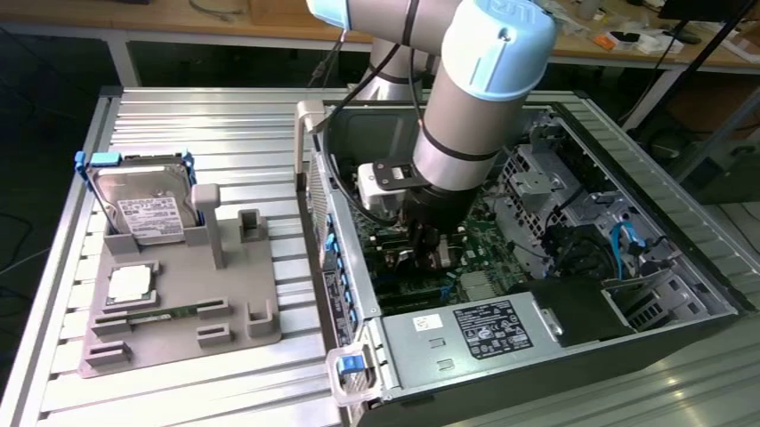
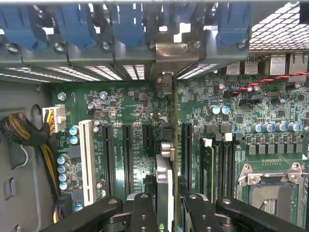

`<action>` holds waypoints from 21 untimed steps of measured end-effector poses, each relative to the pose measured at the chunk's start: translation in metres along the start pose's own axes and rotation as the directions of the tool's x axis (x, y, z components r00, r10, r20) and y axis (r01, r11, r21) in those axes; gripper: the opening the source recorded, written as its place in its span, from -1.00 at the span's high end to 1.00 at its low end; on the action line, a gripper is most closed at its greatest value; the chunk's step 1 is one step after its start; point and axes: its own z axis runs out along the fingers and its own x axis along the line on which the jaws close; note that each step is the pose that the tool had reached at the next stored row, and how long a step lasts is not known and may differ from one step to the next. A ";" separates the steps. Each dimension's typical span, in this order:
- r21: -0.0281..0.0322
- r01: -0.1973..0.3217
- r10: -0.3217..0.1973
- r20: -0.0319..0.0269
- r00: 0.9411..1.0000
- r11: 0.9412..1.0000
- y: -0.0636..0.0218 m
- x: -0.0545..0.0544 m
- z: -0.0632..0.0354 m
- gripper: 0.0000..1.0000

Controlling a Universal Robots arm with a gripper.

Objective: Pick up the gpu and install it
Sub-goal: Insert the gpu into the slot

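Observation:
My gripper (image 1: 425, 252) is down inside the open computer case (image 1: 665, 213), over the green motherboard (image 2: 130, 111). It is shut on the gpu (image 2: 167, 145), which appears edge-on as a narrow strip between the two black fingers (image 2: 143, 212). The card stands upright across the motherboard, among the long black expansion slots (image 2: 126, 159). Its silver bracket (image 2: 176, 53) sits against the case's rear wall, among the blue slot latches (image 2: 128, 24). Whether the card's edge is seated in a slot I cannot tell.
A white slot (image 2: 88, 162) and a bundle of cables (image 2: 21, 130) lie to one side of the card, the processor socket (image 2: 270, 188) to the other. Outside the case, a grey fixture (image 1: 178, 311) holds a hard drive (image 1: 149, 209), a chip (image 1: 128, 283) and a memory stick (image 1: 160, 313). The power supply (image 1: 475, 329) fills the case's near end.

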 end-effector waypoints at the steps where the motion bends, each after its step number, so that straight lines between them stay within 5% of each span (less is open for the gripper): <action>1: 0.000 0.000 0.000 0.000 1.000 1.000 0.0000 0.000 0.0004 0.46; 10: 0.000 0.000 0.000 0.001 1.000 1.000 -0.0001 0.000 0.0007 0.46; 12: 0.003 0.000 0.000 0.005 1.000 1.000 -0.0002 0.000 0.0029 0.44; 14: 0.000 0.000 0.000 0.001 1.000 1.000 -0.0001 0.000 0.0008 0.34; 21: 0.005 0.000 0.000 0.001 1.000 1.000 -0.0002 -0.001 -0.0061 0.34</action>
